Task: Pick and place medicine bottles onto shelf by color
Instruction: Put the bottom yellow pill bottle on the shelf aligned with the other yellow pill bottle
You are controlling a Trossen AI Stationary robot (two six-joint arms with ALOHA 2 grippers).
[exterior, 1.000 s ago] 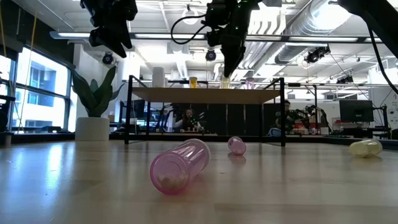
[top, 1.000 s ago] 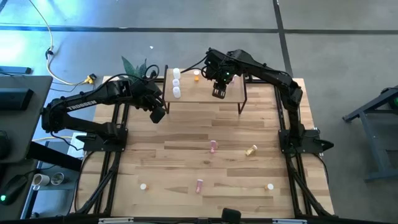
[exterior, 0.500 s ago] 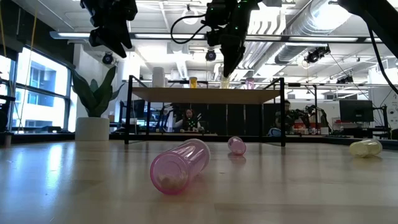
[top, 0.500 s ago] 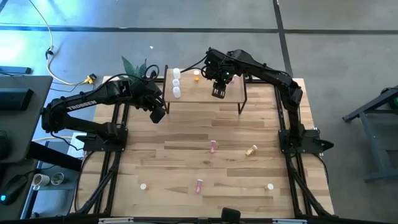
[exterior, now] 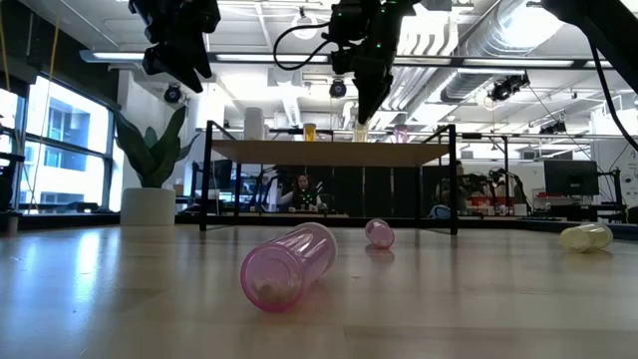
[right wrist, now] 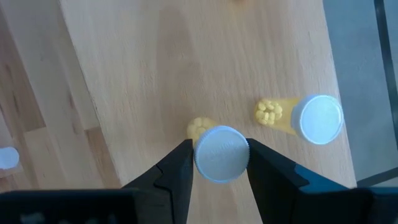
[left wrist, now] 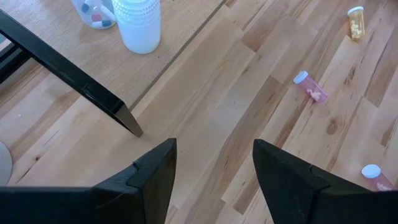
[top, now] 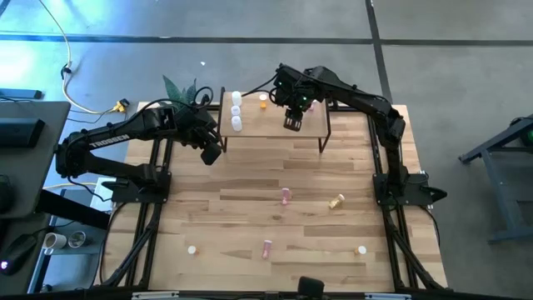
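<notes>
Right wrist view: yellow bottle pinched over the shelf

The right hand (right wrist: pixel 217 163) pinches a white-capped yellow bottle (right wrist: pixel 219 153) between its fingers, upright above the shelf (right wrist: pixel 186 68). A second yellow bottle (right wrist: pixel 310 117) stands just beside it on the board. White bottles (top: pixel 236 112) stand at the shelf's left end. The left hand (left wrist: pixel 214 168) hangs spread and empty over the bench (top: pixel 250 208) by the shelf's left front leg, well apart from the pink bottles (top: pixel 286 196) lying on the bench.
</notes>
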